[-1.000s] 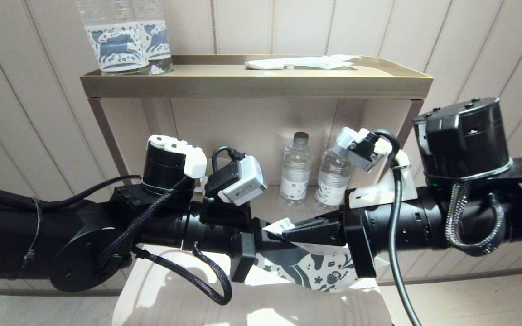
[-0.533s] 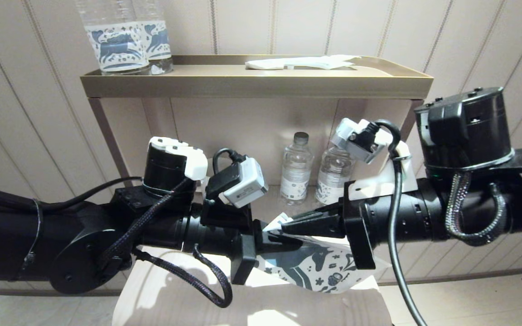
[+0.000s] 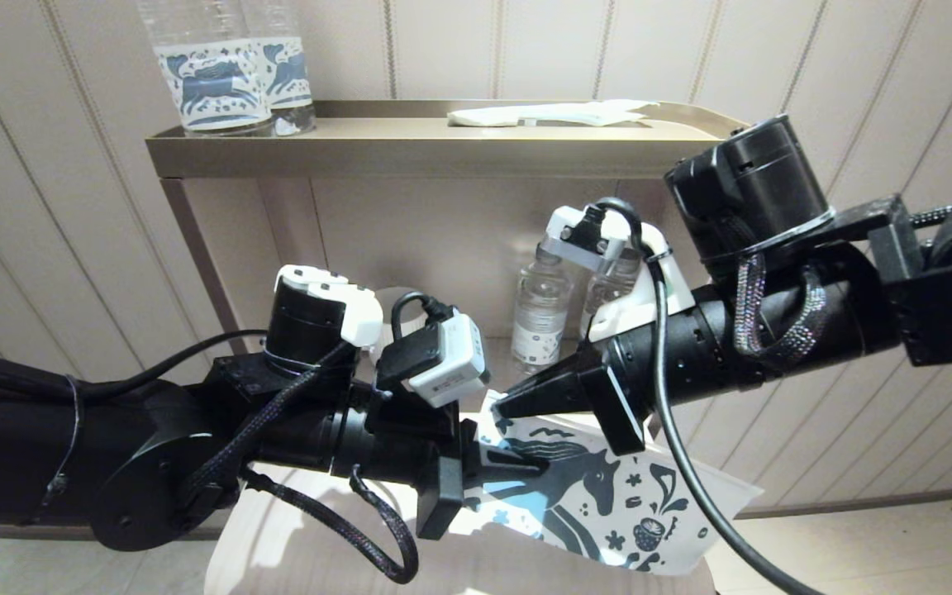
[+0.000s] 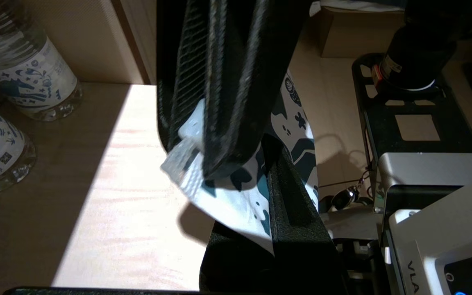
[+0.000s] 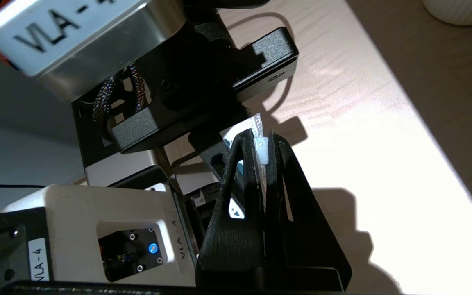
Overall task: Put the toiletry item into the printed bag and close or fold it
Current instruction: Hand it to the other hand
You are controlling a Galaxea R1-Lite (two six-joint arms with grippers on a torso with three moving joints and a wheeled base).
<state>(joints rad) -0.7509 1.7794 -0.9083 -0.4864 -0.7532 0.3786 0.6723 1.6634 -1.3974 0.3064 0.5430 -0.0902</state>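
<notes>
The right gripper has its fingers closed narrow on the top edge of the bag; in the right wrist view the clear zip strip and its small white slider sit pinched between the two black pads. The left gripper is also closed on the bag, lower down, with its fingers flat on both sides of the printed sheet, over the blue horse. The two grippers point at each other, tips close together; the right one sits at about 1 o'clock from the left one in the head view.

The bag hangs in the air between them, above a pale wooden seat, and its free part spreads toward 4 o'clock, tilted, with the horse, flowers and cup facing the head camera. The toothbrush cannot be seen in any view, so it is not possible to tell if it is inside the bag.

Behind the arms stands a brown shelf. On its top, at 11 o'clock, are two clear bottles with blue horse labels, and at 1 o'clock lies a flat white packet. Under the shelf, two small bottles stand just beside each other, the right one partly hidden by the right wrist camera.
</notes>
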